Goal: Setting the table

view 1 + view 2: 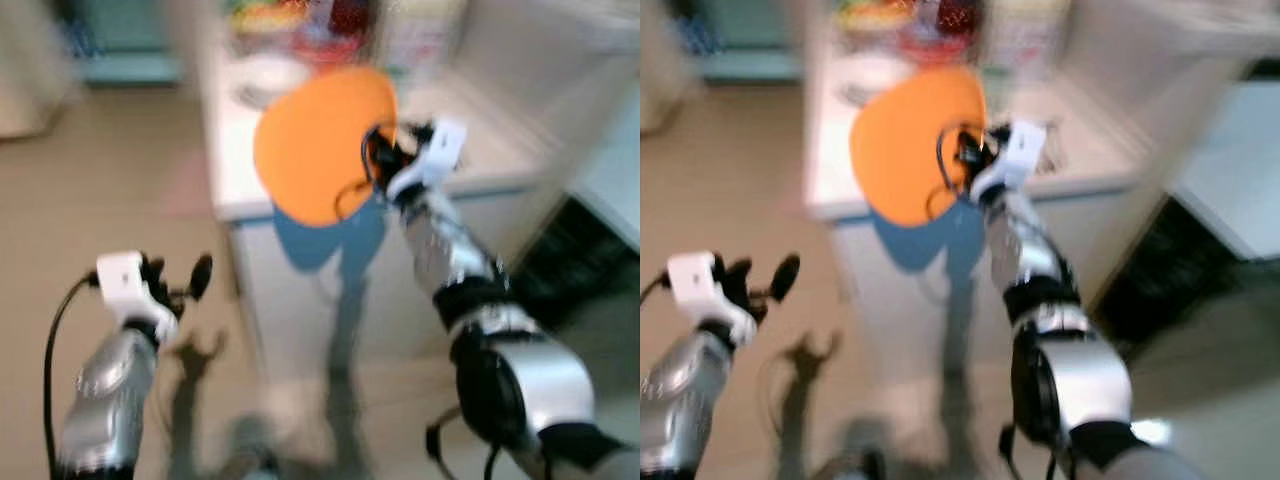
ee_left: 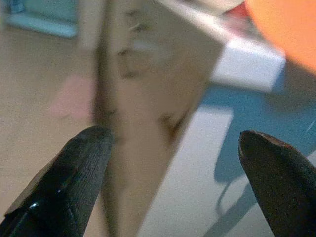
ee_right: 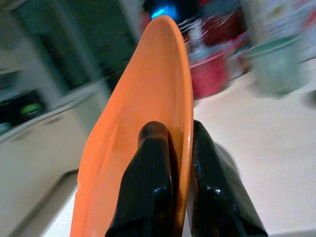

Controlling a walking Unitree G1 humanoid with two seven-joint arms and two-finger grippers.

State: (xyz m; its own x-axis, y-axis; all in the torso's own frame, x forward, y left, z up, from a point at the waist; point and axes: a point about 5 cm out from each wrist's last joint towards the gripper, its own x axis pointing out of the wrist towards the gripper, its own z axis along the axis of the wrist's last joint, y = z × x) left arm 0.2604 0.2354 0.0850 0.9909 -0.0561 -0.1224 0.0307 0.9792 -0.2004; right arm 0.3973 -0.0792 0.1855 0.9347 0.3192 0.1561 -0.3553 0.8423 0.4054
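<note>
A white counter (image 1: 480, 165) with pale cabinet fronts stands on a beige floor (image 1: 110, 190), cluttered behind.

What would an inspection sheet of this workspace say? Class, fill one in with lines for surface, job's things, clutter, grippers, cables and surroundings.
Surface: white counter, blurred, with a bare stretch near the right gripper.
Job's things: orange plate, held on edge above the counter's near edge.
Clutter: red container, pale green cup and other blurred items at the counter's far end.
Grippers: right gripper pinches the plate's rim between its fingers; left gripper is open, low beside the counter, holding nothing.
Cables: black cable loops from the left wrist; black cable curls at the right wrist.
Surroundings: beige floor, white cabinet front under the counter.
</note>
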